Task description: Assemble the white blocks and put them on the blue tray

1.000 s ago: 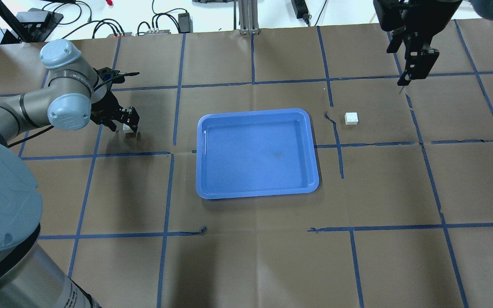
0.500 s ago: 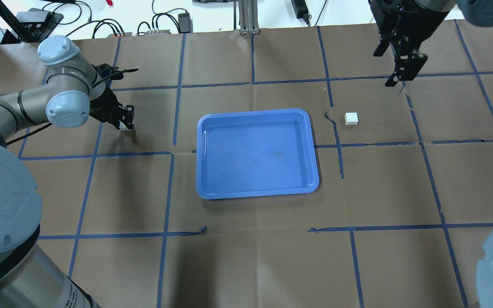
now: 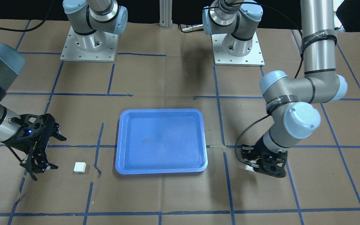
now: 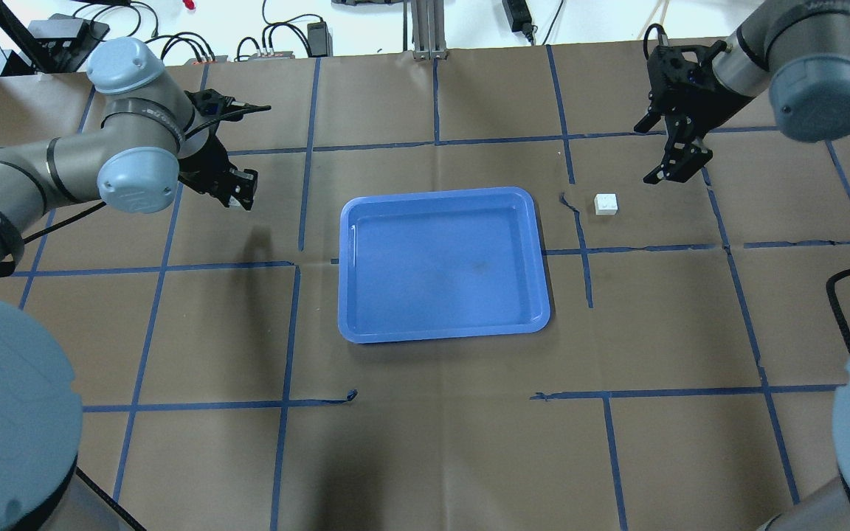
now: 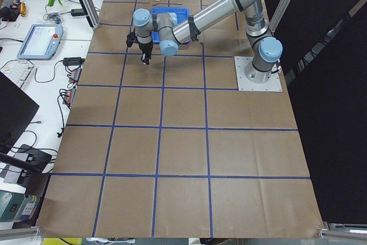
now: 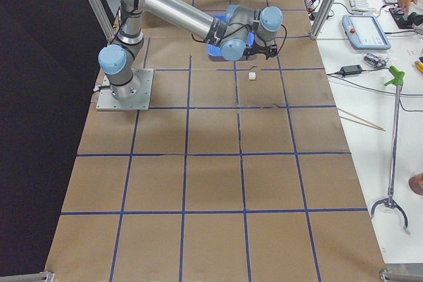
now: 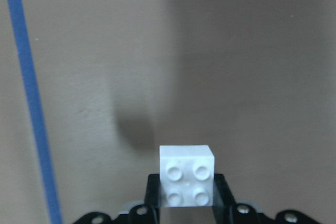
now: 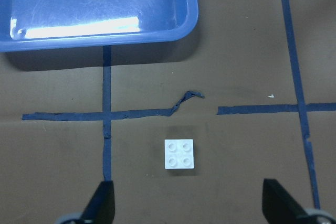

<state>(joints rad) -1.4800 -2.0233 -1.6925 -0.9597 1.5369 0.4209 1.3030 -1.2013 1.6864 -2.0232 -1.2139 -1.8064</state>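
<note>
The blue tray [image 4: 440,265] lies mid-table and also shows in the front view [image 3: 161,140]. My left gripper [image 4: 239,198] is shut on one white block [image 7: 187,182] and holds it studs-up a little above the paper, left of the tray. The block's edge also shows in the front view [image 3: 248,167]. The second white block [image 4: 606,204] lies studs-up on the paper right of the tray [image 8: 100,3]. My right gripper [image 4: 654,155] is open and empty, hovering just beyond that block [image 8: 179,153], with a finger wide on either side of it.
The table is covered in brown paper with a blue tape grid [image 4: 436,140]. A torn curl of tape [image 8: 186,98] lies between the tray and the loose block. Cables and power boxes [image 4: 277,44] sit past the far edge.
My left gripper has lifted its white block off the paper and moved it slightly toward the tray. My right gripper has come down and in toward the loose block.
</note>
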